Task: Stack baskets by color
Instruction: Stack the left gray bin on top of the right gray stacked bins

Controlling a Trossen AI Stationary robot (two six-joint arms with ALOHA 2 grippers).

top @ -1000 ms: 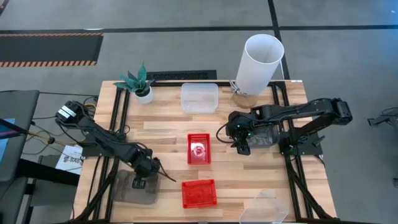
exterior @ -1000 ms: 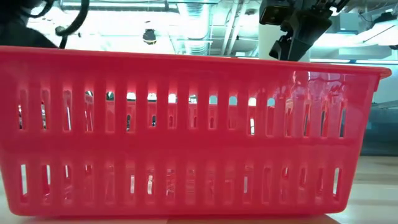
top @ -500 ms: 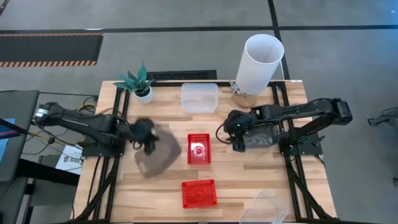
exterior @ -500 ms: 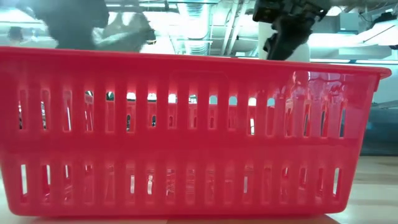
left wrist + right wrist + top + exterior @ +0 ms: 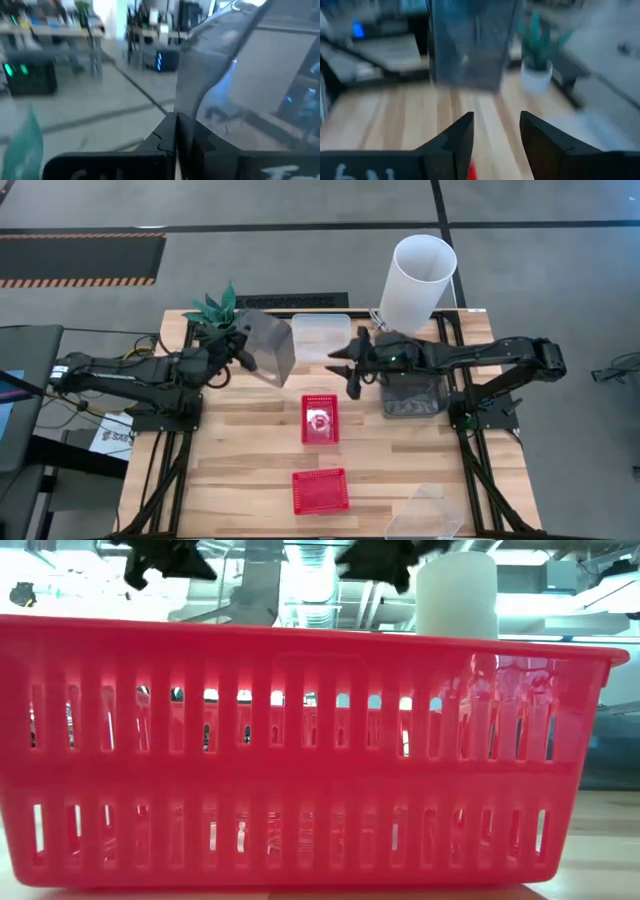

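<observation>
My left gripper (image 5: 240, 352) is shut on a smoky grey basket (image 5: 268, 345), held in the air over the table's far left part, beside the potted plant. In the right wrist view the same basket (image 5: 470, 45) hangs ahead of my right gripper (image 5: 495, 135), whose fingers are open and empty. My right gripper (image 5: 345, 366) points toward the table's left. A second grey basket (image 5: 412, 395) rests on the table under the right arm. A clear basket (image 5: 320, 337) sits at the far middle. Two red baskets (image 5: 320, 418) (image 5: 320, 491) lie in the middle and near middle. My left gripper pinches the grey basket's thin wall at its rim (image 5: 176, 116) between its two shut fingers. The fingers come level from the table's left. The basket is lifted clear of the table and stands tipped on its side beyond the fingertips.
A tall white cylinder (image 5: 420, 275) stands at the far right. A small potted plant (image 5: 220, 312) is at the far left, close to the left gripper. Another clear basket (image 5: 425, 515) lies tilted at the near right corner. In the low view, the near red basket (image 5: 300, 750) blocks nearly everything.
My left gripper has risen from the table's near left corner and swung toward the far edge, rolling as it went. The grey basket has come up off the table with it and tipped onto its side. My right gripper has tipped up from pointing down and moved left.
</observation>
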